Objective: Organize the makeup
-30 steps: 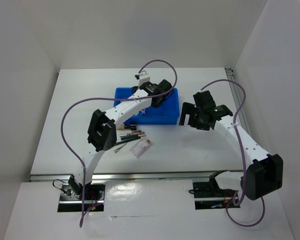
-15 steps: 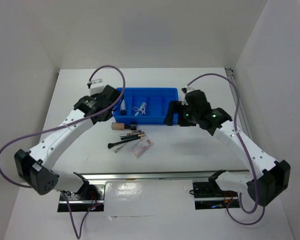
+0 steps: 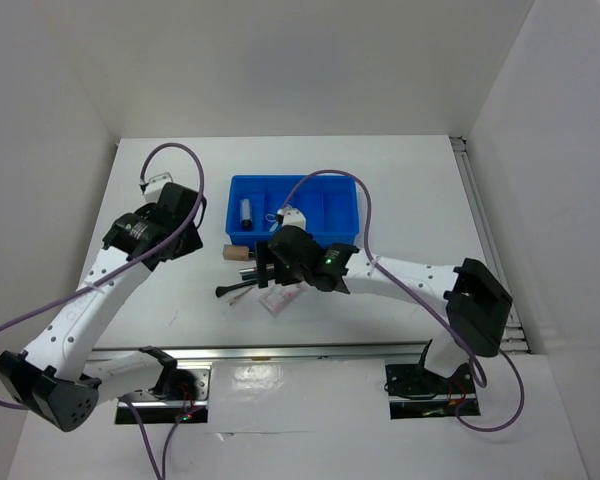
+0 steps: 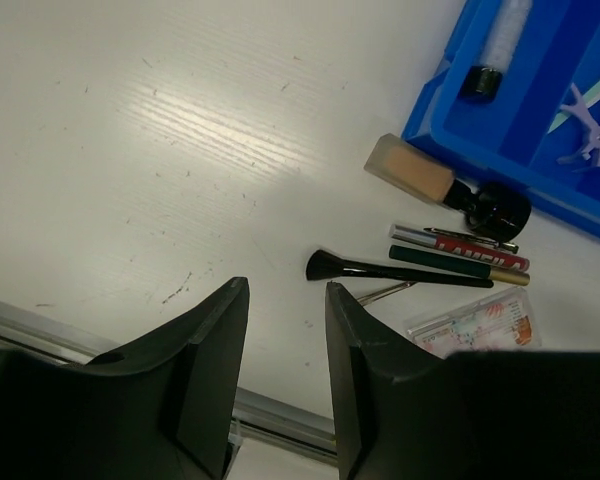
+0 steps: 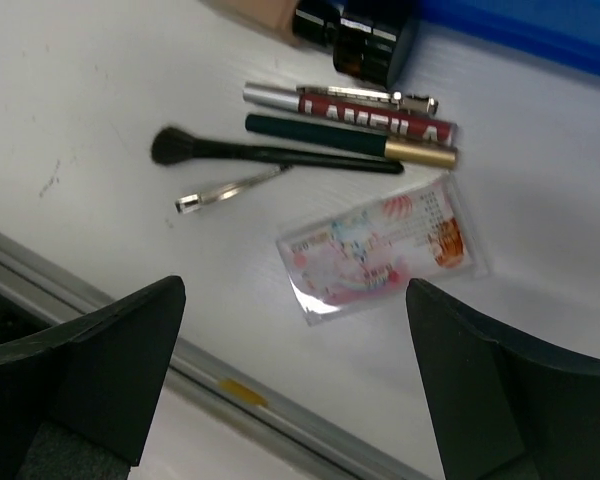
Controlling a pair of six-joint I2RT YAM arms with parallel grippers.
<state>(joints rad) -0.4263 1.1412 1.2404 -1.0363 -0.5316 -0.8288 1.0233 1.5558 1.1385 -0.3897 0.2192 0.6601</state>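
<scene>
Jaws wide and empty on my right gripper [image 5: 295, 340] above the makeup [image 5: 380, 250] lying just before the blue tray [image 3: 338, 208], narrowly parted and empty on my left gripper [image 4: 285, 335] off aside, I fear pinching the brush [image 5: 280, 155] would drag along the tubes [image 5: 350, 105] crowded against it.

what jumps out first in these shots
A bright blue tray sits mid-table, the only strong colour on the white table. Just in front of it lie a black-tipped brush, a red-labelled tube and a pinkish clear packet, with the right claw open directly above them.
</scene>
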